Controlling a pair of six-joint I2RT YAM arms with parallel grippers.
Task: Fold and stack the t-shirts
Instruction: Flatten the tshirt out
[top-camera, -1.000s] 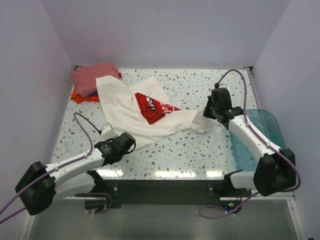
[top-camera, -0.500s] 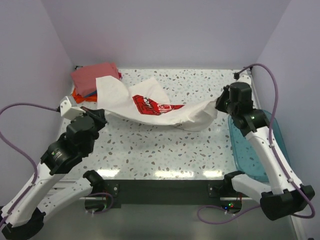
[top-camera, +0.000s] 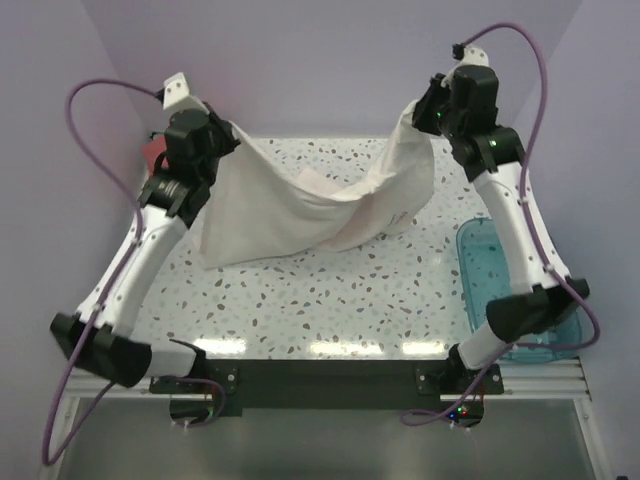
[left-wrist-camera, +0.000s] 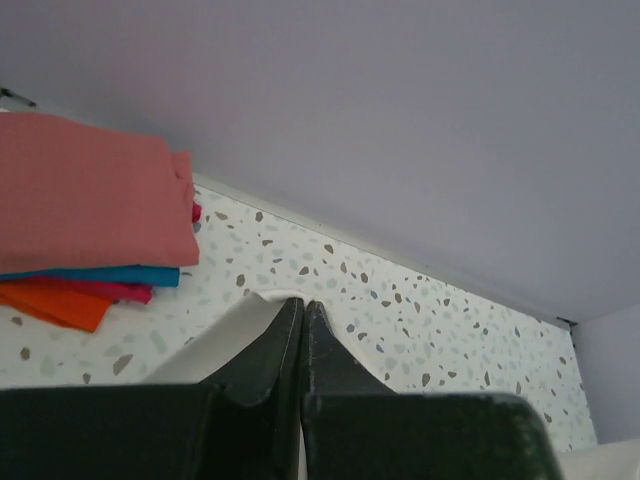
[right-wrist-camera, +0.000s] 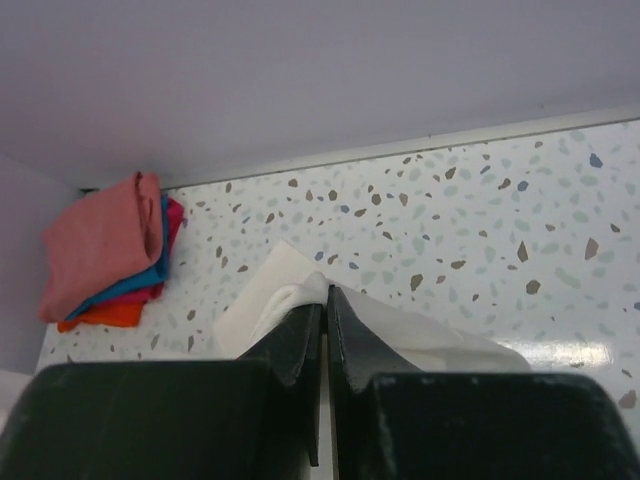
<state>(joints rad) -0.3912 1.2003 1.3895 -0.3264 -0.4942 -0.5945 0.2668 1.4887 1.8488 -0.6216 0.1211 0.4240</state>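
The white cotton t-shirt (top-camera: 300, 215) hangs slung between both raised arms, long axis left to right, its middle sagging toward the speckled counter (top-camera: 330, 300). The left jaws and right jaws are each pinched closed on an upper corner. The folded salmon-pink, teal and orange shirts (left-wrist-camera: 90, 190) sit far left, nearer the left arm.

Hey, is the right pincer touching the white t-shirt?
Touching. The right wrist view shows the right pincer shut on a fold of the white t-shirt.
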